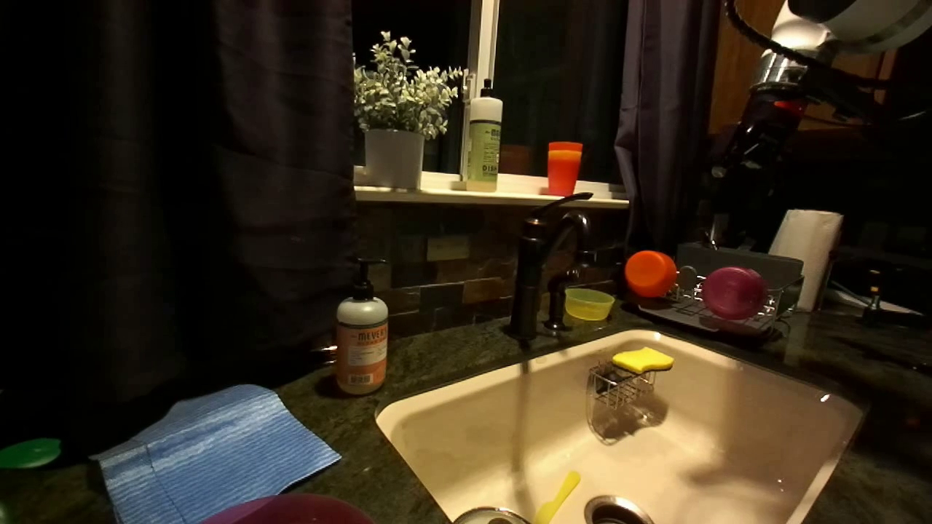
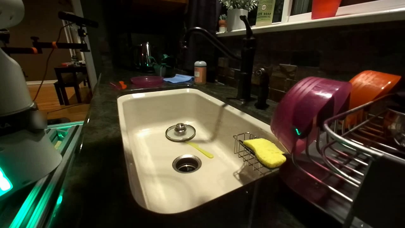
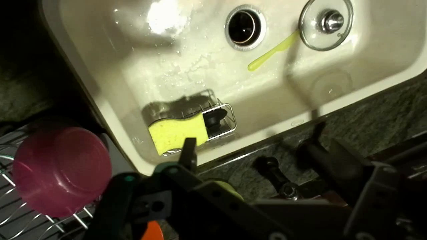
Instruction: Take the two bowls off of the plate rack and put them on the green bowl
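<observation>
Dark countertop (image 1: 357,444): 2 bowls (image 1: 734,292) on 1 plate rack (image 1: 684,314), 1 green bowl (image 1: 590,304) nearby, jaws apart.

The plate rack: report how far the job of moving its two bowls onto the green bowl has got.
Done: no transfer shows; the orange-red bowl and the magenta bowl are both on the plate rack.
In hand: nothing; the gripper is open and holds neither bowl.
Left: the whole job. Both must go onto the green bowl, which shows nothing on it near the faucet.
</observation>
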Controlling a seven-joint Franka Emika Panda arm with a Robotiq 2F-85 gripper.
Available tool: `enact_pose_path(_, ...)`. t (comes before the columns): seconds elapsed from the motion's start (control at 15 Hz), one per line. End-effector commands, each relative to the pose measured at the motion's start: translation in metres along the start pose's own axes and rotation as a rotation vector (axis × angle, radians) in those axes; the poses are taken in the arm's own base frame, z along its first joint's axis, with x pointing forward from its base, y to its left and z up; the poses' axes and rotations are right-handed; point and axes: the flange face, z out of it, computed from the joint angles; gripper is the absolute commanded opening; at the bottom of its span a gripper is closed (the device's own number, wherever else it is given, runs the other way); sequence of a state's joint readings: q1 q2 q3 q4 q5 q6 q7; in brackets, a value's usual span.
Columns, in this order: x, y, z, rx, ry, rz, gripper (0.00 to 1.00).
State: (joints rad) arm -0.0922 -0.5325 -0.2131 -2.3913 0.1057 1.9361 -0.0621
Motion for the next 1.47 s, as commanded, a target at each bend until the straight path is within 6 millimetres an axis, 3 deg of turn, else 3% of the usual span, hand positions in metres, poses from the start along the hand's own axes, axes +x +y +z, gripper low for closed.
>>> enact_pose_path(0.0, -0.002, 0.006, 0.005, -0.002, -0.012, -0.009, 1.00)
enact_pose_path(0.4, -0.004, 0.007, 0.012, -0.008, -0.026, -0.012, 1.00)
enact_pose_path(0.53, 0.000, 0.017, 0.013, 0.016, -0.028, -0.002, 1.00)
enact_pose_path(0.93, 0.014, 0.066, 0.010, 0.053, -0.002, -0.033, 1.00)
enact_pose_path(1.13, 0.025, 0.093, 0.004, 0.097, -0.012, -0.105, 1.00)
enact_pose_path(1.4, 0.041, 0.130, 0.011, 0.167, -0.059, -0.223, 1.00)
